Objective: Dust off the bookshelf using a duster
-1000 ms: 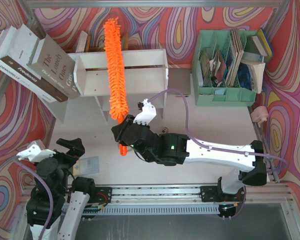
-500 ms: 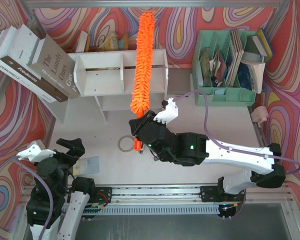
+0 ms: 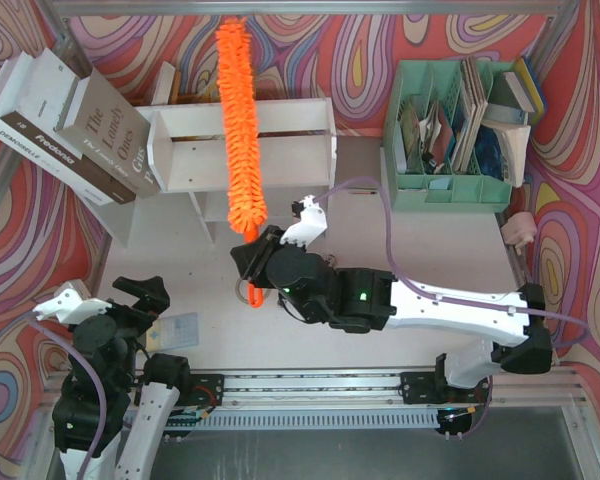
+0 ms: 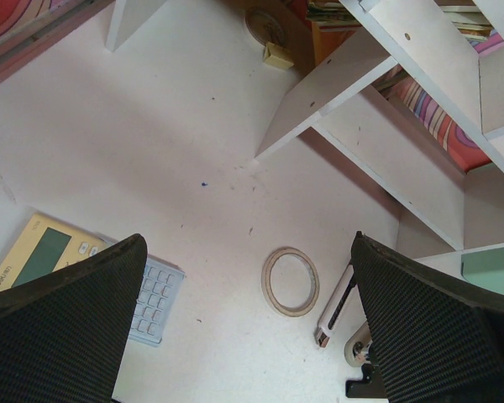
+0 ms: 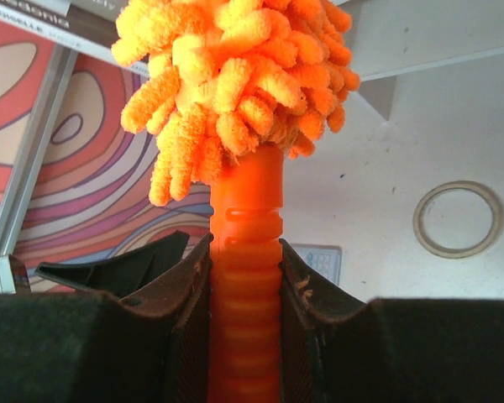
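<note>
The white bookshelf point(image 3: 300, 118) stands at the back middle of the table; its underside and legs show in the left wrist view point(image 4: 420, 50). The orange fluffy duster point(image 3: 242, 120) lies across the shelf's left half, reaching past its back edge. My right gripper point(image 3: 252, 262) is shut on the duster's ribbed orange handle point(image 5: 245, 277), in front of the shelf. My left gripper point(image 4: 248, 327) is open and empty, held above the table at the near left point(image 3: 130, 300).
Stacked books point(image 3: 70, 125) lean at the back left. A mint-green organizer point(image 3: 455, 135) with papers stands at the back right. A tape ring point(image 4: 291, 281), a calculator point(image 4: 42, 260), a keypad point(image 4: 155, 298) and a white utility knife point(image 4: 336, 306) lie on the table.
The right gripper swung the duster right from the shelf's left half to its right half, then back to the left half. The left arm has not moved.
</note>
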`<control>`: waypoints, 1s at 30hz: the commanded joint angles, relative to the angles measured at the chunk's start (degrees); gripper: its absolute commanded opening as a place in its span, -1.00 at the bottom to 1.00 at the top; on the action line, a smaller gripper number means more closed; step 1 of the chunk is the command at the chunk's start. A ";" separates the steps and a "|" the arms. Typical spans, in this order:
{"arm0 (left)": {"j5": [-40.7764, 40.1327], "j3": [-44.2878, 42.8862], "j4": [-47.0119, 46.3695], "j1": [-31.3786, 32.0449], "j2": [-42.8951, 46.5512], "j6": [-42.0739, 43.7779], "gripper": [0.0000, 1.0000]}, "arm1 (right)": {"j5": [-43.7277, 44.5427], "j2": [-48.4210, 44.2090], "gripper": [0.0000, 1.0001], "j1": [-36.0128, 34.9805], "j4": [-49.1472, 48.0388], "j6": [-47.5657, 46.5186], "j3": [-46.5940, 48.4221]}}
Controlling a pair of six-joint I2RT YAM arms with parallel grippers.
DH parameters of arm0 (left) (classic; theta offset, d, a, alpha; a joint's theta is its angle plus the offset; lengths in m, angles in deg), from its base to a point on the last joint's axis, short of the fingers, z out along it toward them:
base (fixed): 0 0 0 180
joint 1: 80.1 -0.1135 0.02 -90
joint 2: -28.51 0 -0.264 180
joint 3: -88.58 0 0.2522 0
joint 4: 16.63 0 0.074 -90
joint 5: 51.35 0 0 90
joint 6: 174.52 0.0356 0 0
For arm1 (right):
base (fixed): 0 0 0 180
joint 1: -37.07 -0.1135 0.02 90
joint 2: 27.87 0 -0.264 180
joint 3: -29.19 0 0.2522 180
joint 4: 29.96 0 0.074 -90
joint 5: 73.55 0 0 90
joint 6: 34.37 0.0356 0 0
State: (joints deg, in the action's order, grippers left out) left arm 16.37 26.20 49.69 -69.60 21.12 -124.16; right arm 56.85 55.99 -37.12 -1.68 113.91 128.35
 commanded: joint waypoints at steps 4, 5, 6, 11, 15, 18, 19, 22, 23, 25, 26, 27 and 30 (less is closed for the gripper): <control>0.38 0.46 -0.98 -0.22 -0.42 0.79 0.97 | -2.63 2.40 -1.00 0.23 -3.18 -1.86 3.27; 0.36 0.46 -0.99 -0.22 -0.47 0.79 0.96 | -2.52 2.33 -1.00 0.33 -2.73 -1.48 3.22; 0.32 0.46 -0.97 -0.22 -0.44 0.82 0.97 | -2.26 2.32 -1.00 0.51 -2.14 -0.91 3.21; 0.31 0.46 -0.99 -0.22 -0.59 0.88 0.97 | -1.07 1.10 -1.00 1.37 0.19 1.34 1.95; 0.39 0.46 -1.02 -0.22 -0.74 0.88 0.97 | 1.26 -0.19 -1.00 2.15 4.64 5.36 1.30; 0.40 0.50 -0.96 -0.22 -0.77 0.88 0.97 | 3.44 -1.55 -1.00 2.32 6.20 6.61 0.39; 0.40 0.46 -0.97 -0.22 -0.77 0.88 0.96 | 4.29 -2.42 -1.00 2.36 6.57 6.77 -0.06; 0.40 0.46 -0.96 -0.22 -0.86 0.88 0.96 | 7.37 -3.97 -1.00 2.47 7.95 6.42 -0.29; 0.40 0.46 -1.01 -0.22 -0.87 0.92 0.97 | 8.46 -4.65 -1.00 2.45 8.32 5.96 -0.30; 0.40 0.46 -0.99 -0.22 -0.86 0.88 0.97 | 10.60 -6.09 -1.00 2.45 9.04 5.48 -0.44; 0.40 0.46 -0.98 -0.22 -0.80 0.88 0.97 | 11.52 -6.79 -1.00 2.47 9.23 5.29 -0.68; 0.40 0.46 -1.01 -0.22 -0.78 0.88 0.97 | 12.30 -7.46 -1.00 2.47 9.17 4.97 -0.99; 0.41 0.46 -1.05 -0.22 -0.78 0.92 0.97 | 13.32 -8.70 -1.00 2.47 9.11 4.32 -1.21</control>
State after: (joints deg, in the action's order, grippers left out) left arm 16.37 26.20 49.69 -69.60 20.87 -124.16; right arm 63.56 50.24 -34.89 7.92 119.49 127.46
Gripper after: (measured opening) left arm 0.983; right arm 0.336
